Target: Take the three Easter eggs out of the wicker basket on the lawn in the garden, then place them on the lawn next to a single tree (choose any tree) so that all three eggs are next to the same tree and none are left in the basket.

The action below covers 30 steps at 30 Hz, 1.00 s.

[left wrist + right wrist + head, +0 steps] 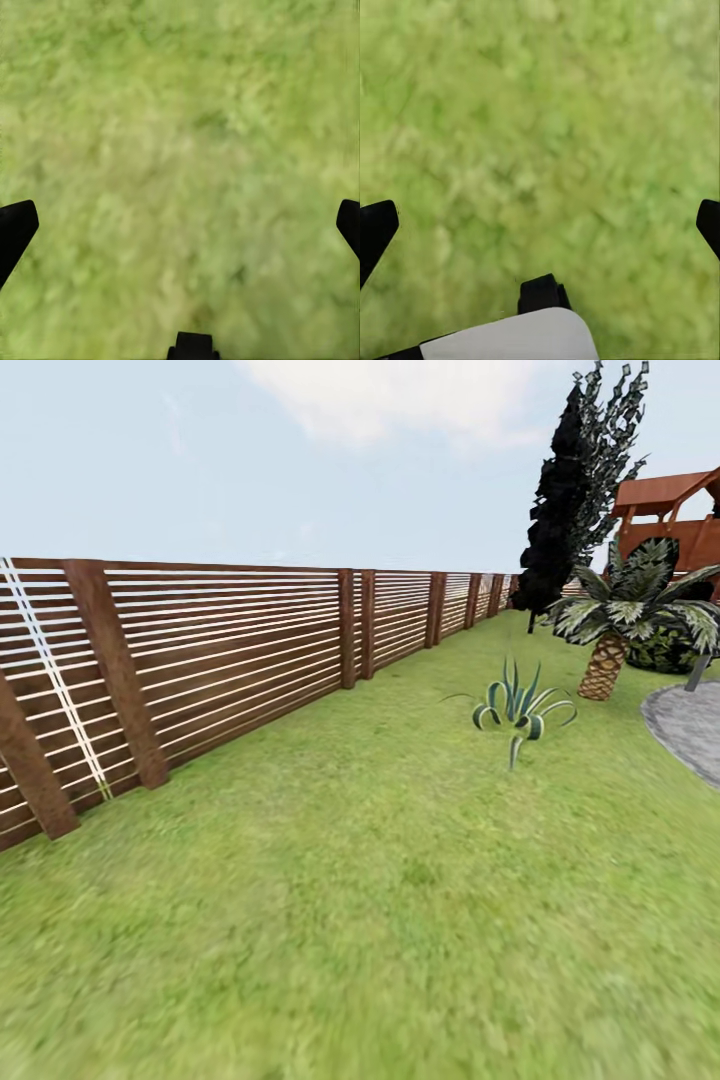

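Observation:
The lawn (380, 900) spreads across the head view as short mottled green grass. The Easter eggs, the wicker basket and the thick-trunked tree are out of view. My left gripper (180, 225) hangs open over bare grass, its black fingertips (15, 229) far apart with nothing between them. My right gripper (540, 225) is open too, above plain grass (547, 135), and holds nothing.
A brown slatted wooden fence (200, 660) runs along the left side into the distance. A small spiky plant (518, 710) stands mid-lawn. Beyond it are a short palm (620, 630), a dark cypress-like tree (575, 490), a grey paved patch (690, 725) and a red-brown wooden structure (675, 510).

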{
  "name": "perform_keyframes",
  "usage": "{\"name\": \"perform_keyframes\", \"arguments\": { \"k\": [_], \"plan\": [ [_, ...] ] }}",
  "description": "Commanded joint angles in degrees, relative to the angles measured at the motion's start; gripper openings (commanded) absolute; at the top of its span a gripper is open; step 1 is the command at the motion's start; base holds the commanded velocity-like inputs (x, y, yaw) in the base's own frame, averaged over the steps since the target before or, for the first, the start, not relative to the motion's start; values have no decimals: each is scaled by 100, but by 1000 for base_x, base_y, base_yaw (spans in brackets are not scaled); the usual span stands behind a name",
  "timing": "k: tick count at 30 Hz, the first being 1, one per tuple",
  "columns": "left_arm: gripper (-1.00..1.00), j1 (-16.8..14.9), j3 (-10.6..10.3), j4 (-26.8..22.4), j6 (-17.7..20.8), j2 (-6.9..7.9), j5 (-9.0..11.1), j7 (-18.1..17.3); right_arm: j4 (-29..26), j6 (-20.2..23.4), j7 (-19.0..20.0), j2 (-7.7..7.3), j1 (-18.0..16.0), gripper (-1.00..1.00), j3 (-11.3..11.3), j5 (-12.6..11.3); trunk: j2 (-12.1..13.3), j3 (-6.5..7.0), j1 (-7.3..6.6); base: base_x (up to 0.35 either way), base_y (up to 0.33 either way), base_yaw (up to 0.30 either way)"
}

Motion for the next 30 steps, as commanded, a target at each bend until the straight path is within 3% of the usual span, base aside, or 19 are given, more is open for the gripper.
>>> {"name": "perform_keyframes", "arguments": {
  "k": [1,23,30],
  "plan": [
    [100,1,3,-6,-8,-1,-5,13,0,-13,0,-2,-2,100,3,-60,-2,-4,4,330,123,0],
    [100,1,-4,1,-10,-2,-5,13,-1,-22,23,3,-2,100,8,-69,-2,-4,4,329,123,-2],
    [100,0,-19,64,-16,-10,-5,13,4,-21,26,9,-2,100,11,-69,-2,-4,4,330,136,-207]
  ]
}}
